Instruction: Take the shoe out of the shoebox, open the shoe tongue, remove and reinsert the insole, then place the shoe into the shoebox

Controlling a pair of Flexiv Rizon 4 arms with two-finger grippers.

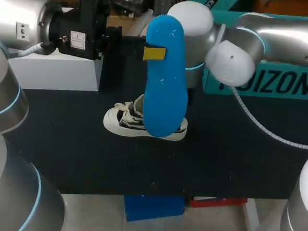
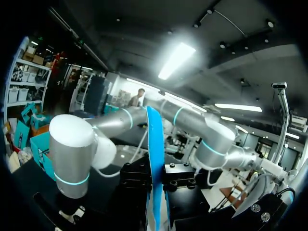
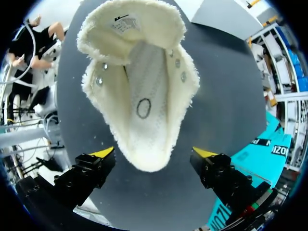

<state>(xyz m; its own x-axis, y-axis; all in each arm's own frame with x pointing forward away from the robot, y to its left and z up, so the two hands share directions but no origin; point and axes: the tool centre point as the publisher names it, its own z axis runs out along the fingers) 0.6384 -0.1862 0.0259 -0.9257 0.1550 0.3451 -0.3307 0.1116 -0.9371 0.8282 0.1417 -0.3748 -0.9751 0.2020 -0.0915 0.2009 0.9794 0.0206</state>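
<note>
Starting at the left, a white box (image 1: pixel 57 70) stands at the table's (image 1: pixel 235 162) far edge, with the left arm reaching in above it. The left gripper (image 1: pixel 154 53) is clamped on the blue insole (image 1: pixel 166 90), one yellow tip pressed flat against its face. The left wrist view shows the insole edge-on between the black fingers. It hangs upright, well clear of the table, just above and in front of the shoe (image 1: pixel 123 121).

The shoe sits on its sole near the table's middle, its tongue pulled forward and its fleecy mouth wide open. The right gripper (image 3: pixel 154 153) hovers over the heel with its fingers spread to either side, touching nothing. A teal box (image 1: pixel 281 81) stands further right.

The insole looks thin, light and bendy, so it will likely buckle if it is pushed from far back. A hold nearer the leading end would steer it better. The shoe seems light, with a soft upper over a stiffer rubber sole. Pinching the heel collar should steady it for reinsertion.
</note>
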